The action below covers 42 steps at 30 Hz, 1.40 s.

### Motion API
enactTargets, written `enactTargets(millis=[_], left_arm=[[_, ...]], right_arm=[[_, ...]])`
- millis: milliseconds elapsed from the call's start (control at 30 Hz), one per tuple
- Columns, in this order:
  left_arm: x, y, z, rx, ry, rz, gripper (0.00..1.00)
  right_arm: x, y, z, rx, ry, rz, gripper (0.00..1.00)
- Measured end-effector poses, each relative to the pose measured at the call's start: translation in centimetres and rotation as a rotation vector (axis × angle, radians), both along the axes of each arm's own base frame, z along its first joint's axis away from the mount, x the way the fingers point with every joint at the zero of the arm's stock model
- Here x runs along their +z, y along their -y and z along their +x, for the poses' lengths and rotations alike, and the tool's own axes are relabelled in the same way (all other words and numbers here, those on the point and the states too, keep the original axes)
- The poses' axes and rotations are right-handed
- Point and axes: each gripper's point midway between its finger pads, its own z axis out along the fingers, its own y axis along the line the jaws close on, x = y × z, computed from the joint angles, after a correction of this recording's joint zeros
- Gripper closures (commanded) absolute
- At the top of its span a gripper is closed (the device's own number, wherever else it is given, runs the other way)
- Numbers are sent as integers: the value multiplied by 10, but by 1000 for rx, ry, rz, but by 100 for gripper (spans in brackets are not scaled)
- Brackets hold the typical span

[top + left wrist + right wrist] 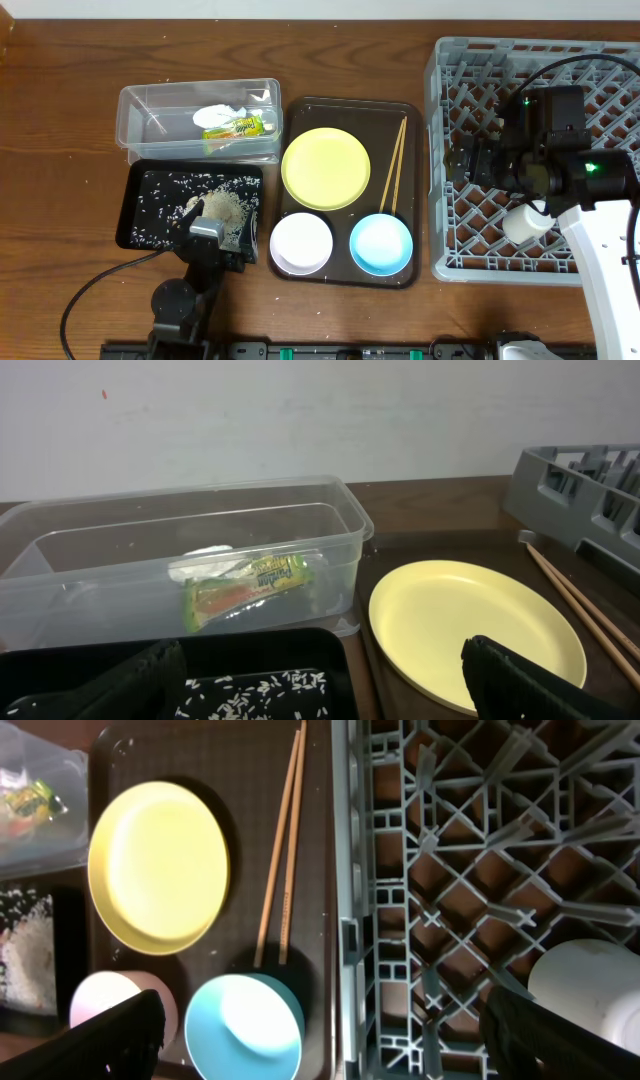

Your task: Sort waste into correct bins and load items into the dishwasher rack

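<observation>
right end effector [464, 165] over dishwasher rack [450, 60], jaws apart

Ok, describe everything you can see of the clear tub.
The clear tub is a rectangular see-through plastic box with rounded corners and a lipped rim, no lid, standing upright on the table. Inside, towards its right end, lie a white tissue and a green-and-orange wrapper. A black tray sits just in front, a brown tray beside its right end.

Left hand [320, 665] and right hand [322, 1020] both spread wide apart.
</observation>
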Motion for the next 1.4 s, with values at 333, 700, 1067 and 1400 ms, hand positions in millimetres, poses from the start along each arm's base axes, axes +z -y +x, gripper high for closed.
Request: enactTargets(millis=[333,700,1067,1400], left_arm=[[0,0,0,0,0,0,9],[0,0,0,0,0,0,9],[0,0,0,0,0,0,9],[0,0,0,0,0,0,9]], right_arm=[[44,-35,43,23,214,231,5],[5,-136,-2,298,77,132,7],[-9,-146,31,216,161,22,26],[-123,-125,75,85,-42,-121,47]])
